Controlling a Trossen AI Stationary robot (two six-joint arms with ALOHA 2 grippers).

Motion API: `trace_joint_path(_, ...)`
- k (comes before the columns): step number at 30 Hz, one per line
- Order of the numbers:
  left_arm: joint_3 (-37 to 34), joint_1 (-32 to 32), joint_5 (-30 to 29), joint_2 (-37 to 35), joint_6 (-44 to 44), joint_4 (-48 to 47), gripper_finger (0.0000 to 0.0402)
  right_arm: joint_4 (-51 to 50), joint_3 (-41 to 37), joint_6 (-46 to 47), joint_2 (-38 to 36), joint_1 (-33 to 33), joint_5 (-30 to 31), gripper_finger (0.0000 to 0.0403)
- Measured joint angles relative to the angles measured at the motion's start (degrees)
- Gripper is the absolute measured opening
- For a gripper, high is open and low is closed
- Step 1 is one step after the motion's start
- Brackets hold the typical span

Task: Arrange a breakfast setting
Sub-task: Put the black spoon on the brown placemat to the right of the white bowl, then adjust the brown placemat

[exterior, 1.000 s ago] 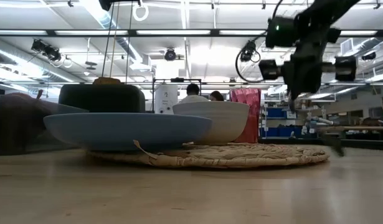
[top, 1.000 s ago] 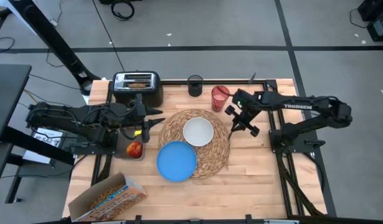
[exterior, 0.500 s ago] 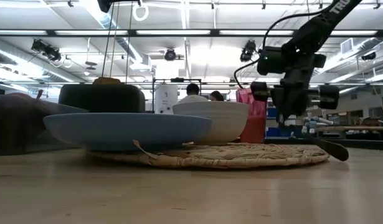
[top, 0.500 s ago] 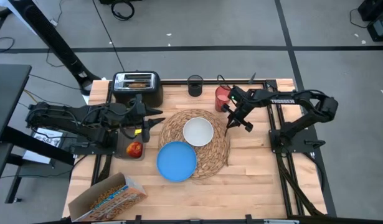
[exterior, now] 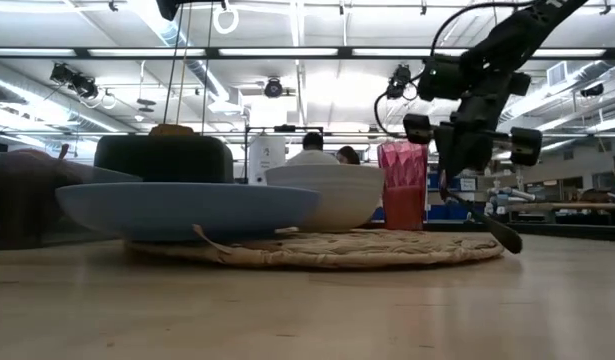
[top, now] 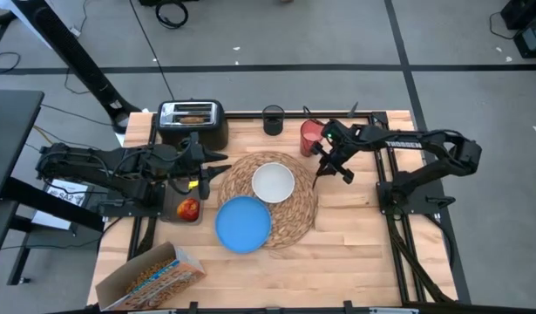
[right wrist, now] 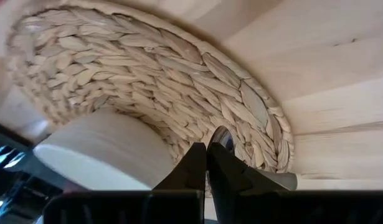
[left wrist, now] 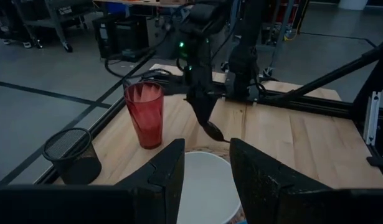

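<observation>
Bench (top: 355, 235) carries the woven straw placemat (top: 294, 220), just under and inward of the right pincer (top: 330, 164), which is clamped on the metal spoon (exterior: 484, 217). I judge it should lower gently, laying the spoon flat beside the white bowl (top: 273, 182). Left pincer (top: 217, 168) waits, parted, empty.

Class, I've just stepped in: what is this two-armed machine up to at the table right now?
It is laying a breakfast setting. The right gripper is shut on a metal spoon, holding it at the right edge of the large round woven straw placemat, beside the translucent red cup. A white bowl and a blue plate already sit on the placemat. The left gripper waits open near the black toaster and the red apple.
</observation>
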Motion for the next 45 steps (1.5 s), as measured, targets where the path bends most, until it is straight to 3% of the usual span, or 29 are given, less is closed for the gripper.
trace_joint_path(7, 0.0, 0.0, -0.02, 0.0, -0.07, 0.0, 0.0134, -7.7, 0.0, -0.26, -8.49, -0.79, 0.25, 0.0013)
trace_joint_path(12, 0.0, 0.0, -0.02, 0.0, -1.16, -0.02, 0.0134, -11.4, -0.58, -3.44, -12.46, -1.66, -3.6, 0.0011)
trace_joint_path(18, 0.0, -0.43, -0.02, 0.0, -3.1, 0.02, 0.0134, 7.91, -10.71, -3.37, -12.86, -1.73, -8.78, 0.001)
trace_joint_path(26, 0.0, -3.13, 0.02, 0.02, -5.89, 1.45, 0.0134, 42.07, -26.68, 8.52, -11.67, -1.15, -8.91, 0.0009)
trace_joint_path(34, 0.0, -2.44, -0.76, 0.02, -7.41, 3.26, 0.0134, 43.97, -26.88, 8.69, -7.6, 1.11, -3.78, 0.002)
trace_joint_path(37, 0.0, -2.44, -0.81, 0.02, -7.49, 3.89, 0.0134, 44.73, -26.91, 9.25, -6.96, 2.52, 1.01, 0.0032)
trace_joint_path(45, 0.0, -2.62, -0.76, 0.02, -8.85, 3.87, 0.0134, 46.99, -26.88, 10.73, -7.15, 5.73, 4.69, 0.0091)
